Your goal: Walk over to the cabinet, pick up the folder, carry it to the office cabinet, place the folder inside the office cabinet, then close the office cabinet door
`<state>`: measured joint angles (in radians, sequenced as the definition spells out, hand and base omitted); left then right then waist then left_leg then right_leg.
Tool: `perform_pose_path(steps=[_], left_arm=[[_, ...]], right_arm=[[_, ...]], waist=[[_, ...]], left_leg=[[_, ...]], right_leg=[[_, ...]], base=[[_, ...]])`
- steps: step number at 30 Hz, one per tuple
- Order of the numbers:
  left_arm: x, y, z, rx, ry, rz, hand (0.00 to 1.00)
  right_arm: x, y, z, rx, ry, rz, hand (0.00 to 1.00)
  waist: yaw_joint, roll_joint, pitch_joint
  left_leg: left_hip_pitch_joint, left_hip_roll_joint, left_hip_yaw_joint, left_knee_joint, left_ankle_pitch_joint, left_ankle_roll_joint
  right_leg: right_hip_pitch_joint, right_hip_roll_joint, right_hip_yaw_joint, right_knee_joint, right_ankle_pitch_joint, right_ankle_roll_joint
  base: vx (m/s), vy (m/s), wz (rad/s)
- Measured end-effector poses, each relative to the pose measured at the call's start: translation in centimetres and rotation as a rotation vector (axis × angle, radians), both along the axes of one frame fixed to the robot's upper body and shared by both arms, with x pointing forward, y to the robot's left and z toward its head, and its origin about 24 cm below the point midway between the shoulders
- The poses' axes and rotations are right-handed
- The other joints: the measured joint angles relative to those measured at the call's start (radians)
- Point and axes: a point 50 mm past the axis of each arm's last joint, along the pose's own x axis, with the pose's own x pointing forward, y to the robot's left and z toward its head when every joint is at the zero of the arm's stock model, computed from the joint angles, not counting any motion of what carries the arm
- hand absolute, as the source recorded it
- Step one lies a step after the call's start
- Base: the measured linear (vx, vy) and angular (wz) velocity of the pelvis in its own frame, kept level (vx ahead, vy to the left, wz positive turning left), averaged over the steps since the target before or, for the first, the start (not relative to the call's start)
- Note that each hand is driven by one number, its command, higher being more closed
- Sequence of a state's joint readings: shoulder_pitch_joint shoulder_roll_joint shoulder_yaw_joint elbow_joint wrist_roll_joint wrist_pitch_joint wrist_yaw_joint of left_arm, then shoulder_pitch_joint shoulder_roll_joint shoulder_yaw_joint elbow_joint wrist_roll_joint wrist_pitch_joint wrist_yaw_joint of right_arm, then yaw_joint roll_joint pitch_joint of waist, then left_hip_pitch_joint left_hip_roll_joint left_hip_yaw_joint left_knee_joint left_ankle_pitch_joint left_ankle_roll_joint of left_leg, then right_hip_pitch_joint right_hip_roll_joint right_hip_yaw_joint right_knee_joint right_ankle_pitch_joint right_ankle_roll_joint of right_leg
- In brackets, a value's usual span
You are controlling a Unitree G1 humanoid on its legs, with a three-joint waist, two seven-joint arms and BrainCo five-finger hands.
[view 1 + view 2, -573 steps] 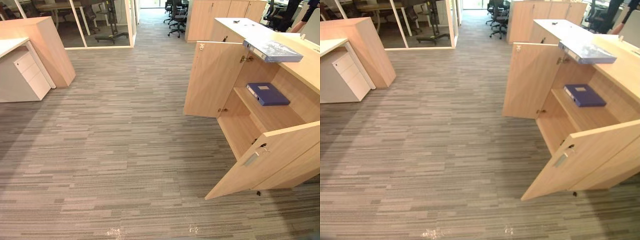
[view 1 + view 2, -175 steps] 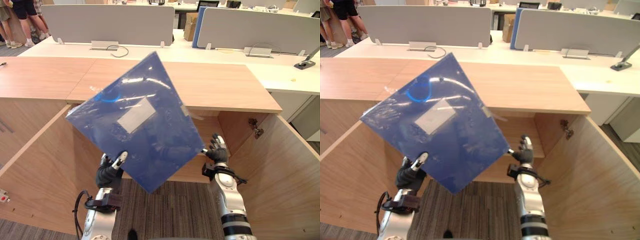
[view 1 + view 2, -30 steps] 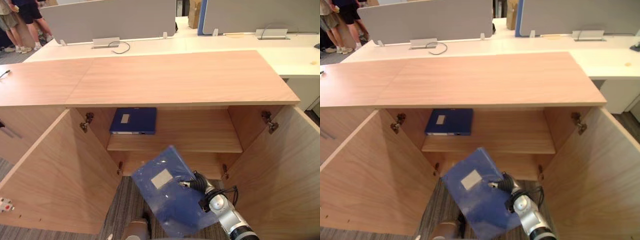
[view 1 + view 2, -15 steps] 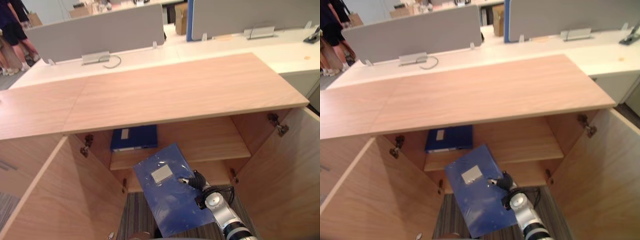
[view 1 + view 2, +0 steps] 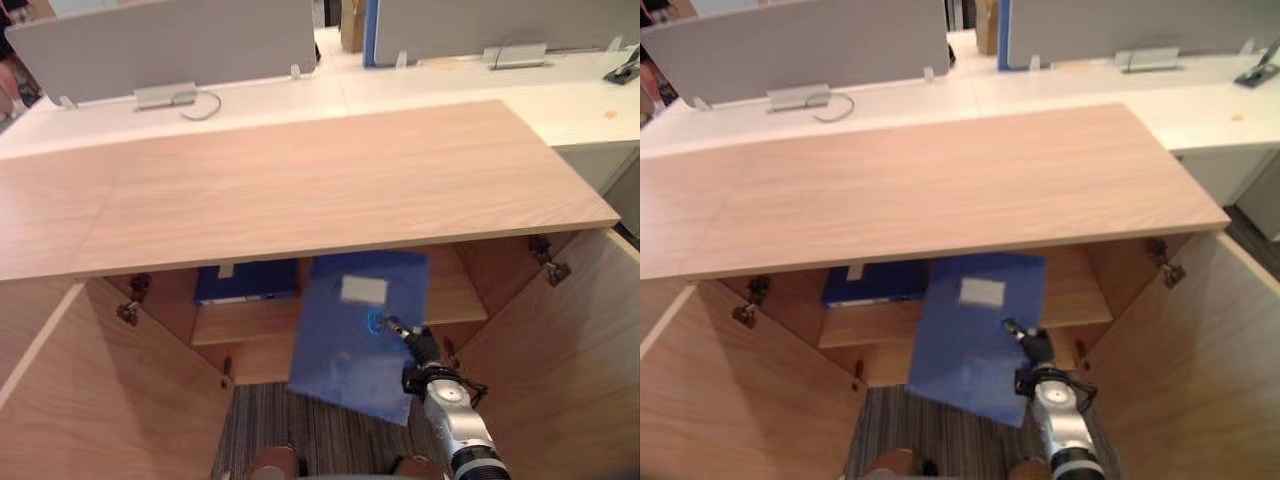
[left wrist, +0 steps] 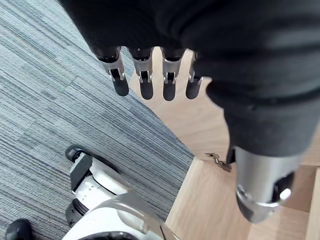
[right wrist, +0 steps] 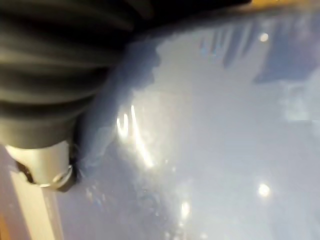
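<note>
Pinching the folder [image 5: 345, 350] in your right hand [image 5: 418, 346], left hand [image 6: 146, 85] loose, you have it at the shelf's [image 5: 457, 293] front edge; release and shutting the doors [image 5: 545, 360] remain.

The office cabinet [image 5: 300, 190] is pale wood with a fine straight grain. In front of it, the folder [image 5: 350, 345] is glossy blue with a white label [image 5: 363, 289]. Inside it, a second folder [image 5: 245, 282] is darker blue. Below it, the carpet [image 6: 50, 100] is grey with thin streaks.
</note>
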<state>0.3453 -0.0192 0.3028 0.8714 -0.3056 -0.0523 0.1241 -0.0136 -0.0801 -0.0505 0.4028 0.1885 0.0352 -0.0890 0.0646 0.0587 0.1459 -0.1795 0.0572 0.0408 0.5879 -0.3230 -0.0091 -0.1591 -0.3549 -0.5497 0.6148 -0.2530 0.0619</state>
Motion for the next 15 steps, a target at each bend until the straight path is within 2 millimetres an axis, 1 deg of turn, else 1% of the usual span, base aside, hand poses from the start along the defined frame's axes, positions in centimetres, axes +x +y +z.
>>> perform_pose_path(steps=[1, 2, 3, 5, 6, 7, 8, 10, 12, 13, 15], left_arm=[[0.2, 0.0, 0.0, 0.001, -0.006, -0.001, 0.00], [0.2, 0.1, 0.0, 0.001, -0.007, 0.000, 0.00], [0.4, 0.1, 0.0, 0.001, -0.012, 0.005, 0.00], [0.7, -0.1, 0.1, 0.000, -0.030, 0.018, 0.00], [0.7, -0.1, 0.2, 0.000, -0.032, 0.024, 0.00], [0.7, 0.0, 0.2, 0.001, -0.035, 0.035, 0.00], [0.8, 0.0, 0.2, 0.003, -0.041, 0.037, 0.00], [1.0, 0.0, 0.4, 0.007, -0.053, 0.038, 0.00], [1.6, 0.2, 0.7, 0.017, -0.083, 0.039, 0.00], [1.8, 0.2, 0.7, 0.018, -0.091, 0.042, 0.00], [2.2, 0.3, 0.9, 0.022, -0.113, 0.053, 0.00]], right_arm=[[0.1, -0.6, 0.4, 0.063, -0.030, -0.061, 1.00], [0.1, -0.7, 0.5, 0.071, -0.037, -0.070, 1.00], [0.3, -0.9, 1.0, 0.121, -0.073, -0.112, 1.00], [0.6, -1.2, 2.0, 0.219, -0.141, -0.185, 1.00], [0.7, -1.2, 2.2, 0.247, -0.157, -0.206, 1.00], [0.7, -1.0, 2.5, 0.330, -0.190, -0.256, 1.00], [0.9, -0.9, 2.8, 0.396, -0.217, -0.294, 1.00], [1.3, -0.5, 3.4, 0.520, -0.267, -0.372, 1.00], [2.5, -0.2, 4.5, 0.697, -0.342, -0.478, 1.00], [2.8, -0.2, 4.9, 0.739, -0.362, -0.497, 1.00], [4.3, -0.4, 6.5, 0.849, -0.434, -0.552, 1.00]], waist=[[0.000, -0.003, 0.013], [0.000, -0.006, 0.015], [-0.001, -0.004, 0.018], [0.001, -0.006, 0.027], [0.003, -0.003, 0.027], [0.006, -0.008, 0.030], [0.009, -0.009, 0.030], [0.009, -0.012, 0.034], [0.013, -0.019, 0.040], [0.016, -0.019, 0.041], [0.026, -0.019, 0.043]], left_leg=[[-0.026, -0.008, -0.009, 0.050, -0.025, -0.001], [-0.034, -0.010, -0.013, 0.062, -0.030, -0.001], [-0.065, -0.023, -0.025, 0.109, -0.052, 0.001], [-0.119, -0.040, -0.032, 0.187, -0.091, 0.017], [-0.132, -0.043, -0.033, 0.206, -0.101, 0.014], [-0.155, -0.051, -0.033, 0.245, -0.118, 0.021], [-0.172, -0.054, -0.029, 0.273, -0.128, 0.017], [-0.206, -0.063, -0.022, 0.326, -0.146, 0.021], [-0.252, -0.077, -0.017, 0.387, -0.168, 0.023], [-0.266, -0.081, -0.017, 0.402, -0.173, 0.025], [-0.314, -0.087, -0.013, 0.457, -0.194, 0.029]], right_leg=[[-0.012, -0.029, -0.013, 0.058, -0.034, 0.006], [-0.018, -0.036, -0.015, 0.072, -0.041, 0.006], [-0.036, -0.067, -0.020, 0.126, -0.070, 0.013], [-0.071, -0.110, -0.022, 0.204, -0.110, 0.022], [-0.080, -0.120, -0.022, 0.222, -0.119, 0.025], [-0.092, -0.142, -0.021, 0.261, -0.137, 0.031], [-0.102, -0.159, -0.020, 0.287, -0.150, 0.033], [-0.121, -0.189, -0.020, 0.337, -0.171, 0.041], [-0.150, -0.230, -0.017, 0.397, -0.196, 0.047], [-0.160, -0.240, -0.016, 0.412, -0.202, 0.048], [-0.197, -0.269, -0.011, 0.467, -0.222, 0.052]], base=[[0.07, -0.052, 0.41], [0.06, -0.008, 0.41], [0.03, 0.021, 0.36], [0.02, 0.042, 0.34], [0.02, 0.060, 0.26], [0.03, 0.055, 0.23], [0.02, 0.058, 0.29], [0.01, 0.040, 0.24], [-0.01, 0.030, 0.25], [-0.02, 0.018, 0.25], [-0.03, 0.009, 0.26]])
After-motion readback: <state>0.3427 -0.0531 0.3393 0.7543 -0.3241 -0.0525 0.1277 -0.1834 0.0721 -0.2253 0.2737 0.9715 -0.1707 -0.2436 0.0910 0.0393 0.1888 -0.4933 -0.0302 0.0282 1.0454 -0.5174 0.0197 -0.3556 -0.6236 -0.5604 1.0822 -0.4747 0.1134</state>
